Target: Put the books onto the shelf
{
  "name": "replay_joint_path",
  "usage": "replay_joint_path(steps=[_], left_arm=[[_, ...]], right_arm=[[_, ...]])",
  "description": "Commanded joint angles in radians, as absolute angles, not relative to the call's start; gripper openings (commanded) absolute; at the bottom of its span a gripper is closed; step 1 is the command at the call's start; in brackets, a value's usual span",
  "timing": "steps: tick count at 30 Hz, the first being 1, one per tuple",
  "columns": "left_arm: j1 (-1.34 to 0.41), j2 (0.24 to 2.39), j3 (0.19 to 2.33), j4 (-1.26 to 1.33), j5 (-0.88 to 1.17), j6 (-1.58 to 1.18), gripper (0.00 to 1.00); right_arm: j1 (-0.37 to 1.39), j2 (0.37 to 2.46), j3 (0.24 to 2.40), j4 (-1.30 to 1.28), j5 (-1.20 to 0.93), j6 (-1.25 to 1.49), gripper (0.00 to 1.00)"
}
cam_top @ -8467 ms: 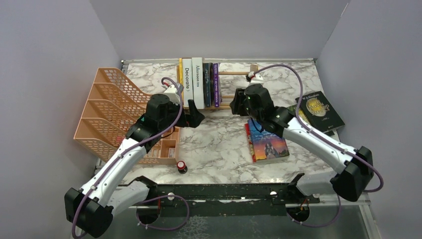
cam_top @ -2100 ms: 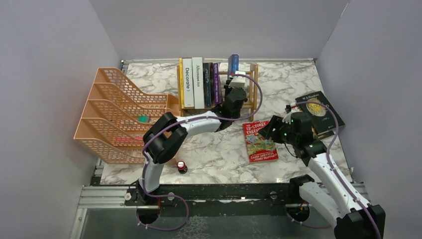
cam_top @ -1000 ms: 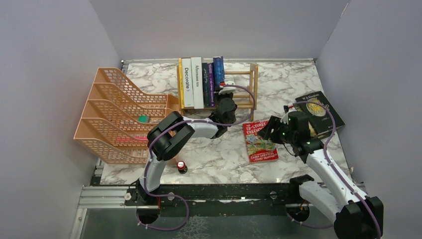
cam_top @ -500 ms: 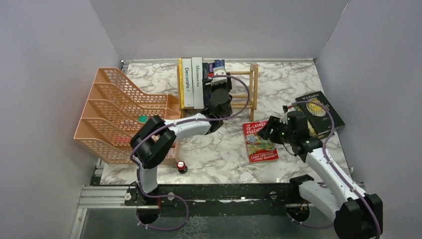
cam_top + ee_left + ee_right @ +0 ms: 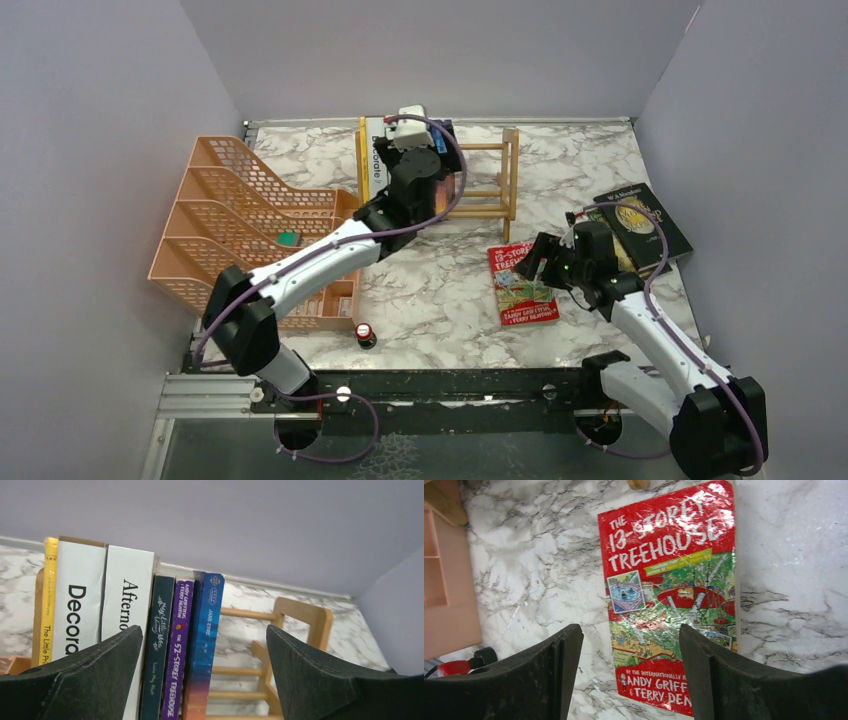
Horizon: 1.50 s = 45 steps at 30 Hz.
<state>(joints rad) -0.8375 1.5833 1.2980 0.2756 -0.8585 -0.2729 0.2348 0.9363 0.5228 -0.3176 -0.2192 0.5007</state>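
- Robot lab test cell.
- Plain lilac-grey panels (image 5: 440, 60) box in a marble-pattern tabletop (image 5: 430, 290) on three sides.
- White left arm (image 5: 310, 262) and right arm (image 5: 655, 335) bolted to a black metal rail (image 5: 450, 385) at the near edge; purple cables (image 5: 452, 180) exposed.

"JANE EYRE" on blue spine (image 5: 207, 645); "THE 13-STOREY TREEHOUSE" on red cover (image 5: 669, 595)

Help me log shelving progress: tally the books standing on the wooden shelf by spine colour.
Yellow book: 1
White books, Decorate and Afternoon tea: 2
Dark green book: 1
Purple book: 1
Blue book: 1
Total on the shelf: 6
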Motion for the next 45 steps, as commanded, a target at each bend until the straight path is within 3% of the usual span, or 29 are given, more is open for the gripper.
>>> replay_joint_path(steps=[1,6,13,17,23,32,45], left_arm=[[-0.780,1.446,1.250,-0.059,-0.481,-0.491,0.95],[-0.759,1.373,1.149,-0.132,-0.293,-0.559,0.96],[-0.759,1.328,0.857,0.142,0.007,-0.695,0.96],[-0.773,1.389,0.785,0.248,0.134,-0.765,0.94],[-0.801,1.446,0.747,0.278,0.156,-0.819,0.93],[-0.863,1.536,0.714,0.295,0.130,-0.905,0.92],[-0.909,1.668,0.726,0.334,0.052,-0.928,0.75]], right_arm=[[0.238,0.963,0.554,-0.298,-0.099,0.518,0.76],[0.239,0.994,0.545,-0.319,0.075,0.561,0.77],[0.238,1.049,0.538,-0.356,0.222,0.613,0.77],[0.238,1.068,0.493,-0.282,0.146,0.600,0.76],[0.238,1.126,0.459,-0.217,-0.095,0.612,0.74],[0.239,1.130,0.423,-0.185,-0.259,0.627,0.68],[0.239,1.121,0.408,-0.132,-0.356,0.610,0.54]])
